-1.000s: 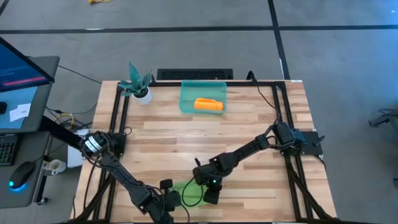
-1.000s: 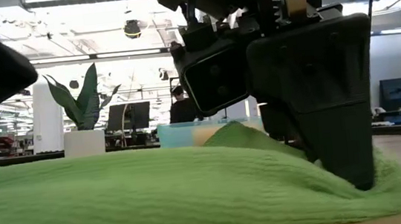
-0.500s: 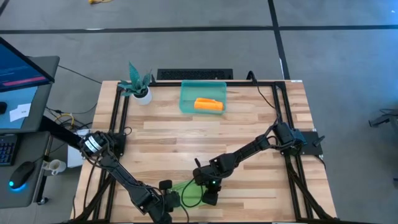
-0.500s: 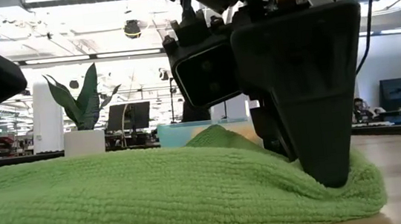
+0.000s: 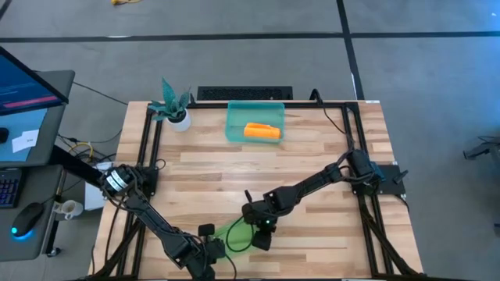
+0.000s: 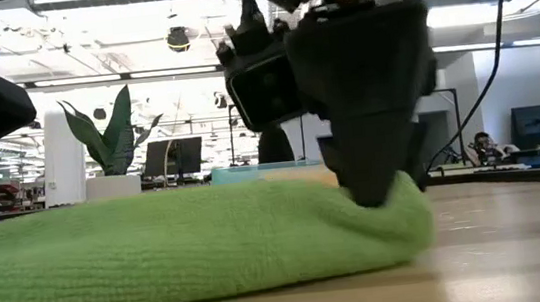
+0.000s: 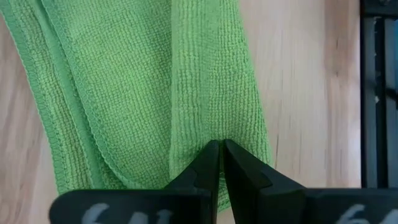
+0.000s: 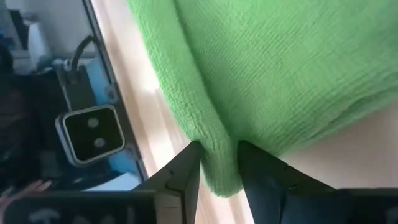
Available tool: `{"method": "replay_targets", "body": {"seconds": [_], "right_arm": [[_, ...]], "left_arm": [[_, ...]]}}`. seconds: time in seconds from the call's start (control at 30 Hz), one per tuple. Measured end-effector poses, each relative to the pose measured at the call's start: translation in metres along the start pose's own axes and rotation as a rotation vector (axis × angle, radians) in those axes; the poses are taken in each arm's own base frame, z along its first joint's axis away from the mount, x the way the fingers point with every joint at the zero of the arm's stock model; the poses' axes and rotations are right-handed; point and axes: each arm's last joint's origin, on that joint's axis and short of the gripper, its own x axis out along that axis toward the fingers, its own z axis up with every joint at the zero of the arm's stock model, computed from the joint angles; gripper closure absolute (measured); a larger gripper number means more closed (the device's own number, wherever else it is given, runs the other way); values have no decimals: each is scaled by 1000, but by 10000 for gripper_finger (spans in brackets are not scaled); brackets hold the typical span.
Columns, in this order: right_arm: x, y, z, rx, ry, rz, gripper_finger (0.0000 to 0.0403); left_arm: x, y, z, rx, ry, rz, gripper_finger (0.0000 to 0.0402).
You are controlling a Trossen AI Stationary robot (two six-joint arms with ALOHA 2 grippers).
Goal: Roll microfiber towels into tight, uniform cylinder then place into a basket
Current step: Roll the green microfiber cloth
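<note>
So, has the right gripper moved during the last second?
Yes. In the high view the right gripper has shifted slightly toward the table's left side and away from its front edge, dragging the green towel's end. The teal basket gives the reference.

I look down on a pale wood-plank bench [image 5: 234, 168] framed by black rails, standing on a grey floor [image 5: 234, 55] crossed by dark lines. A small white pot with a teal plant [image 5: 173, 105] sits at one far corner. Beside the bench, a desk holds a lit monitor [image 5: 27, 82] and a mouse [image 5: 27, 218]. At bench height, I see a bright open workshop with ceiling lights [image 6: 86, 29].
</note>
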Motion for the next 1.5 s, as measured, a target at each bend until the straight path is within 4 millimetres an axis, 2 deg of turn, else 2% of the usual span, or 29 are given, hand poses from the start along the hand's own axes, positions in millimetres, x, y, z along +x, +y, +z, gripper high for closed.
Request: {"method": "replay_targets", "body": {"seconds": [0.27, 0.4, 0.53, 0.63, 0.73, 0.9, 1.17, 1.33, 1.5], "right_arm": [[-40, 24, -12, -112, -100, -133, 273], [-54, 46, -35, -251, -172, -268, 274], [-48, 57, -67, -354, -261, -379, 280], [-35, 59, -81, -415, -325, -349, 284], [-23, 62, -88, -466, -381, -276, 285], [-9, 65, -93, -606, -466, -189, 284], [-16, 66, -81, -665, -561, -149, 285], [-18, 63, -77, -657, -563, -159, 289], [-18, 59, -77, -646, -540, -183, 314]], "left_arm": [[0, 1, 0, 12, 1, 9, 386], [0, 0, -1, 15, -8, 18, 386], [-1, -1, -3, 24, -15, 24, 386], [-1, -1, -4, 24, -17, 25, 386], [-1, -1, -4, 2, -17, 25, 386], [-1, -2, -3, -20, -19, 22, 386], [0, 1, -1, -19, -47, 54, 386], [3, 13, 6, 83, -72, 148, 386], [9, 26, 19, 115, -78, 188, 386]]}}
